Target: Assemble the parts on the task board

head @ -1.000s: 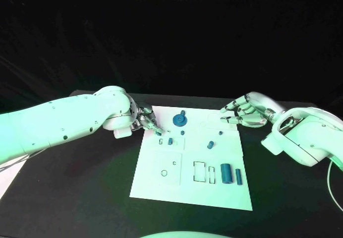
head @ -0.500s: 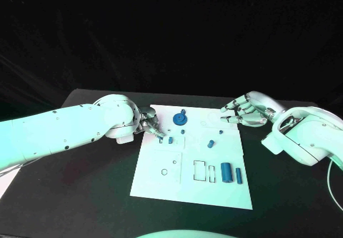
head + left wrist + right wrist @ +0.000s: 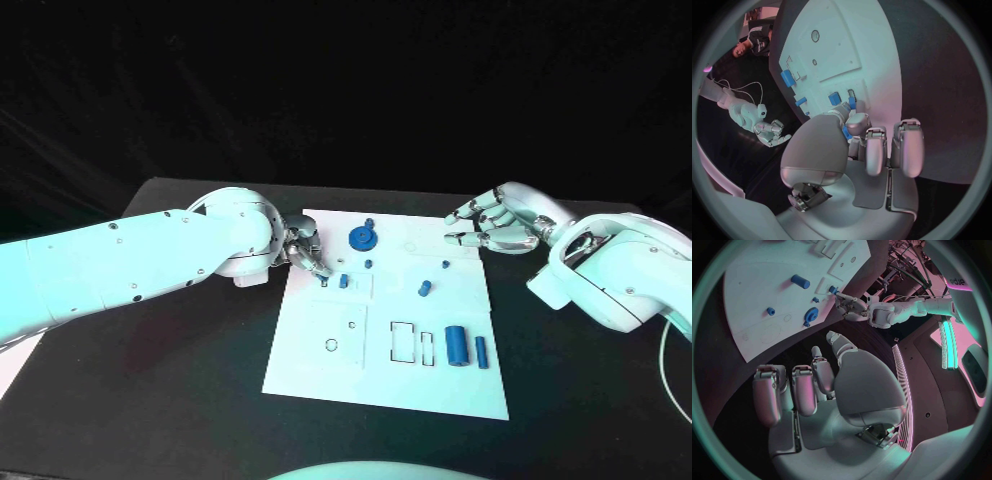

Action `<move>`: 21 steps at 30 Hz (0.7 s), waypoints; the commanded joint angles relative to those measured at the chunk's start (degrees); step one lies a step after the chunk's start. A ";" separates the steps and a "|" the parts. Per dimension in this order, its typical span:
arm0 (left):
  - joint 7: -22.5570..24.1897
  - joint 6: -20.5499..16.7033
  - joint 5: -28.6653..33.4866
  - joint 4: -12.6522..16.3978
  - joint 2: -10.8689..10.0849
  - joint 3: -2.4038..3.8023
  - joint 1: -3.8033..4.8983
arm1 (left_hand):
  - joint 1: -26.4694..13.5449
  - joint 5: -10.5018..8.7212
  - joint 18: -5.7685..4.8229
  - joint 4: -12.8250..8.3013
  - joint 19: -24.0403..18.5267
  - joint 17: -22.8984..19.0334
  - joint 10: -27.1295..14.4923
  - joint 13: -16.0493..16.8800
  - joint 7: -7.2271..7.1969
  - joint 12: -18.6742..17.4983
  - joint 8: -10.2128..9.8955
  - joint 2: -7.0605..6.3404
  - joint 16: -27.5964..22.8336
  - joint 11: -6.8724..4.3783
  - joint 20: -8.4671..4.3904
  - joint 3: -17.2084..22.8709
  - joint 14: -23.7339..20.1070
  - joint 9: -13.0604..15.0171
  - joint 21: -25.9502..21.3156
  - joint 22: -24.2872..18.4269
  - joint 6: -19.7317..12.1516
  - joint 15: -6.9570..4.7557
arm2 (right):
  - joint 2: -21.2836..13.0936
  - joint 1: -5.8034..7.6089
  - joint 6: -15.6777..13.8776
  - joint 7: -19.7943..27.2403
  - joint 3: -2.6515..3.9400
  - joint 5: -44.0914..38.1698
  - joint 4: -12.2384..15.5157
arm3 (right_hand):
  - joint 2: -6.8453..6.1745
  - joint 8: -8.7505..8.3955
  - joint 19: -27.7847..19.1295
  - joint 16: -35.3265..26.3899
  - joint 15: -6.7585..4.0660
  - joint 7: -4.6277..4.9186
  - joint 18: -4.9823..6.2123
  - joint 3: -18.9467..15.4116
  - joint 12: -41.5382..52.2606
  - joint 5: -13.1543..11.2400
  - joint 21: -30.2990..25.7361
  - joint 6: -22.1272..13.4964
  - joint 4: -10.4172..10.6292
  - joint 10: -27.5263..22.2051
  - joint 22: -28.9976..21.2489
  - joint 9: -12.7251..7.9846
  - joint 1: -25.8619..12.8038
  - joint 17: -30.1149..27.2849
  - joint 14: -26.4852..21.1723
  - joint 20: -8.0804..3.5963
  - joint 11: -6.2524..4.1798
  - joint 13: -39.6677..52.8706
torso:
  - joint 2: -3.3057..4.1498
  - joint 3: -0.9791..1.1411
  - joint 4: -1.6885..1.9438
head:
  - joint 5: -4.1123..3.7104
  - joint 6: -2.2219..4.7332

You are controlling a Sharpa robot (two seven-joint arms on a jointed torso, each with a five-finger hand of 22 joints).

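Left hand (image 3: 300, 250) at the task board's (image 3: 332, 375) left edge, fingers (image 3: 856, 121) pinching a small blue part (image 3: 846, 132) just short of its slot. Slot directly ahead of those fingertips. Right hand (image 3: 493, 225) off the far right corner, fingers loosely spread, holding nothing, farther away.

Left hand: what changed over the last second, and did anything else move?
The left hand slid a little inward along the task board's far left corner, its fingertips now closer to the small blue part by the slots, where it holds a blue piece. The right hand and loose blue parts stayed put.
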 commanded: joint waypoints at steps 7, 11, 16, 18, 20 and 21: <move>0.19 5.57 -1.13 0.22 0.15 -0.08 -0.12 | 0.38 0.11 -0.33 -4.30 4.01 15.06 0.43 -0.10 -0.74 -0.30 0.19 -0.42 0.18 0.11 -0.51 4.73 5.83 0.11 0.26 11.76 1.15 -0.35 | 0.14 -0.04 0.79 0.45 0.00 -0.12 -0.04 | -0.15 -0.28 0.17 -0.40 -0.38 0.12 0.40 0.42 -0.26 0.39 -0.29 0.31 0.08 -0.25 6.54 -0.08 0.56 5.14 3.86 -0.37 0.08 2.62 | -0.02 -0.03 -0.02 | 0.00 -0.10; 0.08 6.23 -1.13 0.20 0.06 -0.08 -0.13 | 0.27 0.11 -0.32 -4.30 3.98 15.06 0.44 -0.18 -0.74 -0.37 0.19 -0.58 0.18 0.11 -0.51 5.08 5.83 0.11 0.22 11.72 1.21 -0.34 | 0.14 -0.04 0.82 0.44 0.00 -0.11 -0.05 | -0.15 -0.28 0.17 -0.40 -0.38 0.12 0.40 0.42 -0.26 0.39 -0.29 0.31 0.08 -0.25 6.54 -0.08 0.56 5.14 3.86 -0.37 0.08 2.62 | 0.00 -0.03 0.01 | 0.05 -0.08; 0.05 6.42 -1.13 0.20 0.07 -0.08 -0.13 | 0.27 0.11 -0.32 -4.30 3.98 15.06 0.44 -0.18 -0.74 -0.37 0.19 -0.58 0.18 0.11 -0.51 5.08 5.83 0.11 0.22 11.72 1.21 -0.34 | 0.17 -0.05 0.83 0.46 0.00 -0.10 -0.05 | -0.15 -0.28 0.17 -0.40 -0.38 0.12 0.40 0.42 -0.26 0.39 -0.29 0.31 0.08 -0.25 6.54 -0.08 0.56 5.14 3.86 -0.37 0.08 2.62 | -0.02 -0.02 0.05 | 0.06 -0.10; 0.02 6.41 -1.13 0.21 0.12 -0.08 -0.13 | 0.27 0.11 -0.32 -4.30 3.98 15.06 0.44 -0.18 -0.74 -0.37 0.19 -0.58 0.18 0.11 -0.51 5.08 5.83 0.11 0.22 11.72 1.21 -0.34 | 0.19 -0.05 0.82 0.47 0.00 -0.10 -0.04 | -0.15 -0.28 0.17 -0.40 -0.38 0.12 0.40 0.42 -0.26 0.39 -0.29 0.31 0.08 -0.25 6.54 -0.08 0.56 5.14 3.86 -0.37 0.08 2.62 | 0.00 -0.03 0.05 | 0.10 -0.09; -0.08 6.31 -1.13 0.21 0.19 -0.08 -0.13 | 0.27 0.11 -0.32 -4.30 3.98 15.06 0.44 -0.18 -0.74 -0.37 0.19 -0.58 0.18 0.11 -0.51 5.08 5.83 0.11 0.22 11.72 1.21 -0.34 | 0.21 -0.05 0.82 0.47 0.00 -0.10 -0.04 | -0.15 -0.28 0.17 -0.40 -0.38 0.12 0.40 0.42 -0.26 0.39 -0.29 0.31 0.08 -0.25 6.54 -0.08 0.56 5.14 3.86 -0.37 0.08 2.62 | 0.00 -0.02 0.02 | 0.14 -0.13; -0.20 6.24 -1.13 0.21 0.22 -0.08 -0.13 | 0.18 0.11 -0.32 -4.29 3.98 15.06 0.46 -0.22 -0.74 -0.42 0.21 -0.72 0.18 0.11 -0.50 5.40 5.83 0.12 0.20 11.72 1.28 -0.34 | 0.22 -0.05 0.81 0.48 0.00 -0.10 -0.04 | -0.15 -0.28 0.17 -0.40 -0.38 0.12 0.40 0.42 -0.26 0.39 -0.29 0.31 0.08 -0.25 6.54 -0.08 0.56 5.14 3.86 -0.37 0.08 2.62 | 0.00 -0.03 0.02 | 0.14 -0.13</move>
